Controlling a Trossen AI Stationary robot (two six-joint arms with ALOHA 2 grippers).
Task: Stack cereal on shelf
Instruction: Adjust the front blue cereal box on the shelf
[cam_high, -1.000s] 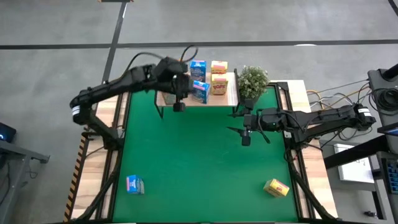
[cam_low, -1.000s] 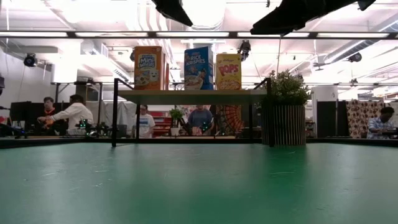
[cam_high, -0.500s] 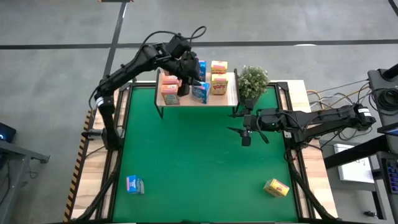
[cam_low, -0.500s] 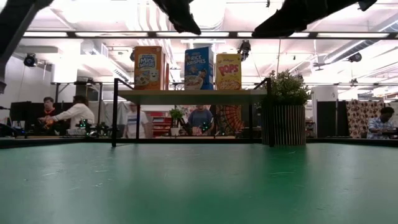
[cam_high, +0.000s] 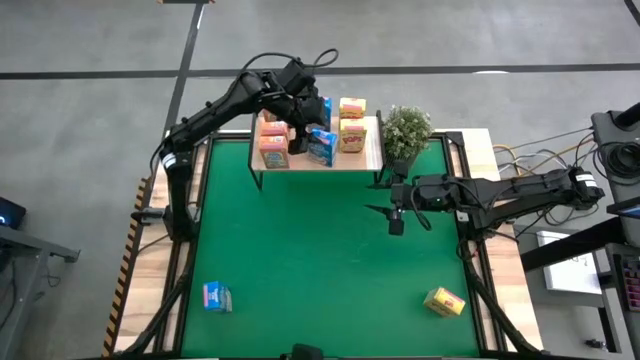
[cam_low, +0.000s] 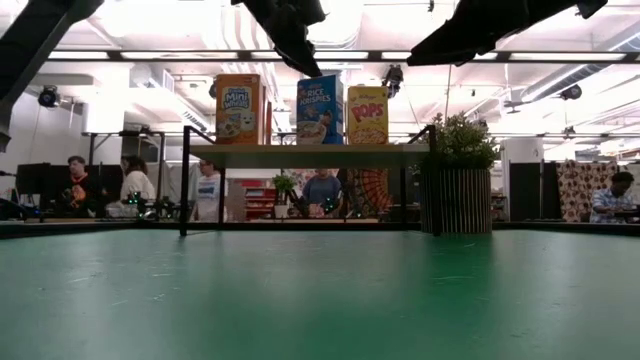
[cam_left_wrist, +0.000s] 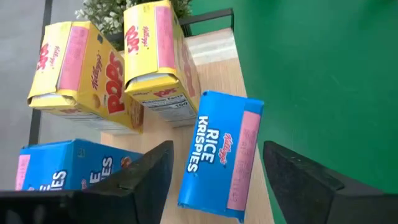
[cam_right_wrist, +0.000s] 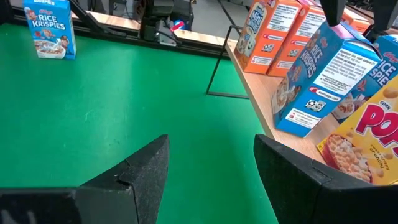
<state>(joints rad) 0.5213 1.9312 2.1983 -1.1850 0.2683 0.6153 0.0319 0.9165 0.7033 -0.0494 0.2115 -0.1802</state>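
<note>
Since the earlier frames, the left arm had shifted a little sideways and down over the low light-wood shelf on thin black legs (cam_high: 375, 148), where the left gripper (cam_high: 296, 128) hung above the boxes with its fingers (cam_left_wrist: 146, 174) spread apart and nothing between them. Below it in the left wrist view lay a blue Rice Krispies cereal box (cam_left_wrist: 222, 154) on the board, a second blue box (cam_left_wrist: 65, 163) beside it, and two yellow Corn Pops boxes (cam_left_wrist: 158, 59) toward the potted green plant (cam_high: 405, 130). Orange-pink cereal boxes (cam_high: 273, 143) stood at the shelf's left end. The right gripper (cam_high: 396, 217) had not moved; it waited over the green mat (cam_high: 320, 260) just right of the shelf, fingers (cam_right_wrist: 149, 165) apart and empty. One blue box (cam_high: 217, 296) lay near the mat's front left corner and one yellow box (cam_high: 444, 301) near its front right, both well apart from the shelf.
</note>
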